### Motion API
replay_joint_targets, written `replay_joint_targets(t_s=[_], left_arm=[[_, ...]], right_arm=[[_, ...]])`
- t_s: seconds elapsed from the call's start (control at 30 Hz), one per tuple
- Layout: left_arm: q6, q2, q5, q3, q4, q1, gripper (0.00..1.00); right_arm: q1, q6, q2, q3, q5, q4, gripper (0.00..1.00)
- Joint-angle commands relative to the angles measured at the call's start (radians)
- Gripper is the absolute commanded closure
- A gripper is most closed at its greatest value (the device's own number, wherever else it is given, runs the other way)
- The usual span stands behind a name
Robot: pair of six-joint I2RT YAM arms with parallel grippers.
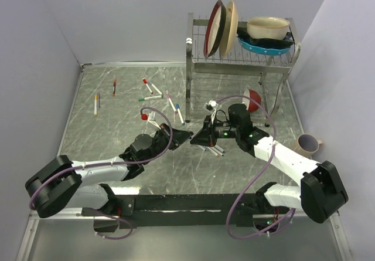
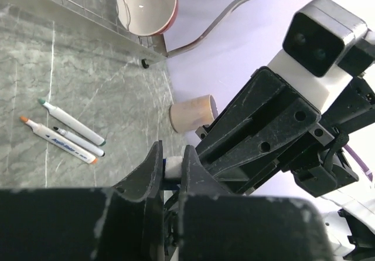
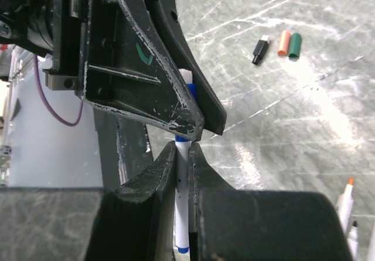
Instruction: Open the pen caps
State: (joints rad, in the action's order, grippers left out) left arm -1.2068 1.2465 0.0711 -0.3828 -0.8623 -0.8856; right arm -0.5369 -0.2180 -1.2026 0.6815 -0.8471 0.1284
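Both grippers meet above the middle of the table. My right gripper [image 3: 183, 149] is shut on a thin white pen [image 3: 182, 173] with blue ends, held lengthwise between its fingers. My left gripper [image 2: 173, 161] is shut on that pen's far end, where the blue cap [image 3: 191, 92] shows between its fingers. In the top view the left gripper [image 1: 186, 135] and right gripper [image 1: 200, 136] stand tip to tip. Loose orange [image 3: 284, 42] and green [image 3: 295, 44] caps lie on the table. Uncapped pens [image 2: 70, 123] lie side by side nearby.
Several more pens [image 1: 150, 98] lie scattered at the back left. A wire dish rack [image 1: 196, 61] with plates and bowls stands at the back right, a red bowl [image 1: 253, 98] under it. A mug [image 1: 307, 145] lies at the right.
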Motion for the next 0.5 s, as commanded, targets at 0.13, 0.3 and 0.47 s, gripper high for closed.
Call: replay_joint_targets(t_s=[0.13, 0.3, 0.47], left_arm=[[0.029, -0.273, 0.27, -0.036, 0.347, 0.039, 0.99], [0.039, -0.45, 0.418, -0.025, 0.494, 0.128, 0.99], [0.038, -0.529, 0.377, -0.002, 0.586, 0.233, 0.99]], right_arm=[[-0.023, 0.271, -0.072, 0.102, -0.001, -0.197, 1.0], [-0.066, 0.348, -0.163, 0.167, 0.046, -0.335, 1.0], [-0.074, 0.396, -0.175, 0.177, 0.161, -0.371, 1.0]])
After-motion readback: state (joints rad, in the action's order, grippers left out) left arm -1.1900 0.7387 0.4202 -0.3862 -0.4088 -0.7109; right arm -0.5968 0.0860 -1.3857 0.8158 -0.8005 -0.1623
